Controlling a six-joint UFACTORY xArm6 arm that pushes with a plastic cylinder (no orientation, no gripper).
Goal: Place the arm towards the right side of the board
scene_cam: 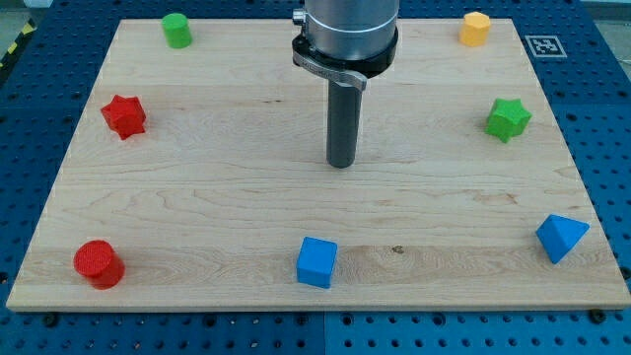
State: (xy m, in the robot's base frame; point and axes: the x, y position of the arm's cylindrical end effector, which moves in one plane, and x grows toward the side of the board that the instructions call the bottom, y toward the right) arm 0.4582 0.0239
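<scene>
My tip (pixel 341 164) rests near the middle of the wooden board (pixel 197 197), a little above centre, touching no block. The rod hangs from the grey arm head (pixel 347 35) at the view's top. The nearest block is a blue cube (pixel 316 262), below the tip near the bottom edge. On the right side lie a green star (pixel 507 119), an orange hexagonal block (pixel 474 29) at the top right and a blue triangular block (pixel 561 238) at the bottom right.
On the left lie a green cylinder (pixel 176 30) at the top, a red star (pixel 124 116) at mid-height and a red cylinder (pixel 99 264) at the bottom. A blue pegboard table (pixel 611 118) surrounds the board, with a marker tag (pixel 543 45) at the top right.
</scene>
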